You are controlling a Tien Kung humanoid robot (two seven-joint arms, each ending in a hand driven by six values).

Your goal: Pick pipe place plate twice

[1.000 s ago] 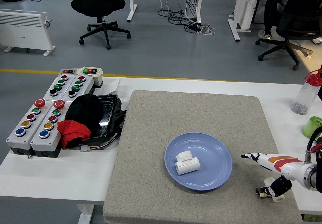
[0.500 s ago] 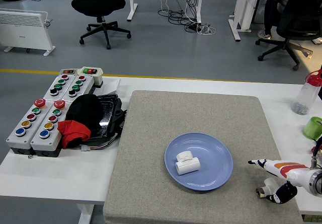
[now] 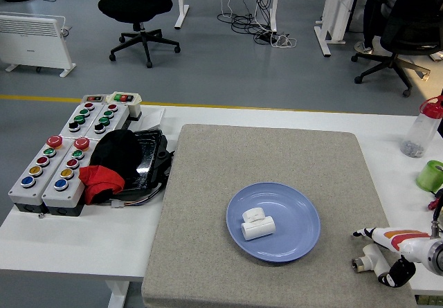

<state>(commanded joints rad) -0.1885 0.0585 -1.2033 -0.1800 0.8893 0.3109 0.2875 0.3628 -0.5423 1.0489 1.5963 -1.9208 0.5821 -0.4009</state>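
A blue plate lies on the grey mat, near its middle. One white T-shaped pipe fitting lies in the plate. A second white pipe piece lies on the mat's front right corner. My right hand comes in low from the right edge, its white and orange fingers stretched out just above and beside that pipe, and it holds nothing. Whether it touches the pipe I cannot tell. My left hand is not in view.
Several grey button boxes and a black tray with black and red cloth stand at the left. A clear bottle with a red cap and a green cup stand at the right edge.
My right hand has drawn back to the right and down, away from the plate. The pipe in the plate has not moved.
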